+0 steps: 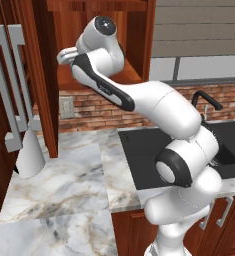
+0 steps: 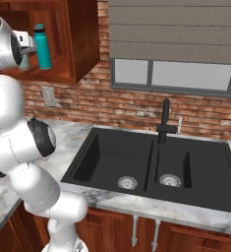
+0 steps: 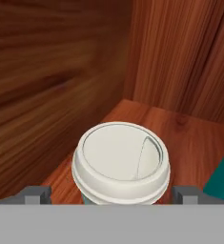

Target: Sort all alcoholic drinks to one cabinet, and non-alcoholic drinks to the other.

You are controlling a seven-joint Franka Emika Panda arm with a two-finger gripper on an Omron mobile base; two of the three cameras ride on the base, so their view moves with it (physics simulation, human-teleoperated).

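The arm reaches up into the narrower wooden cabinet [image 2: 80, 44], whose door [image 1: 41, 75] stands swung open at the left of the left base view. In the hand view the gripper [image 3: 113, 193] looks down on the pale green cup [image 3: 121, 164], showing mostly its white lid. The cup stands upright on the cabinet floor, near the rear inner corner where the side wall meets the plank back. The two dark fingertips [image 3: 37, 193] sit wide apart, one on each side of the lid; neither visibly presses on it, so the claw is spread with the cup between its fingers rather than clamped.

The teal bottle [image 2: 42, 47] stands upright on the same cabinet floor, near its front edge, just beside the hand in the right base view; a teal sliver of it [image 3: 223, 178] shows at the right edge of the hand view, close beside the cup.

Below, the marble worktop [image 1: 64, 185] carries a black double sink [image 2: 151, 167] with a black tap [image 2: 164, 120] at its back edge.
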